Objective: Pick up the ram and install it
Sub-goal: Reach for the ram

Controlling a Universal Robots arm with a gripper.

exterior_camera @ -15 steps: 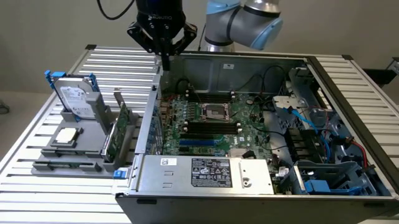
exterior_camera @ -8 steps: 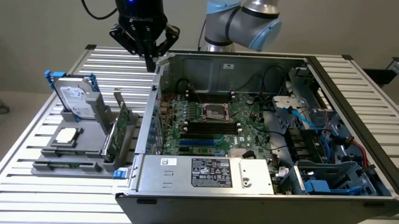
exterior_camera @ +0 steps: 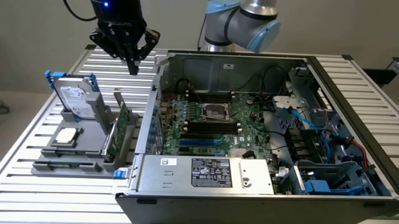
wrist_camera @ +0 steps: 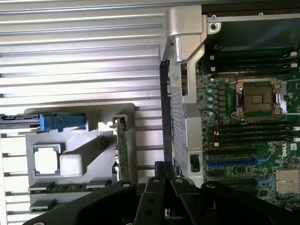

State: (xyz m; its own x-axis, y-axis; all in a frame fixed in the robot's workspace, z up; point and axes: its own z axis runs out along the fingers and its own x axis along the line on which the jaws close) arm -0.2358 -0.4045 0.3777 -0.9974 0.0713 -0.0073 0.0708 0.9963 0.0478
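One slatted table (exterior_camera: 349, 84) carries everything: an open computer case (exterior_camera: 237, 70) with its motherboard (exterior_camera: 249, 126) showing empty black memory slots, and, to the exterior view's left, a grey holder tray (exterior_camera: 74, 150). The claw (exterior_camera: 132, 70) hangs high over the slats between the tray and the case, fingers pressed together and holding nothing. The ram (exterior_camera: 65, 164) lies flat along the tray's near edge, well apart from the claw. The pick-up looks not yet begun; I judge a grasp needs the fingers parted and lowered squarely over that thin stick.
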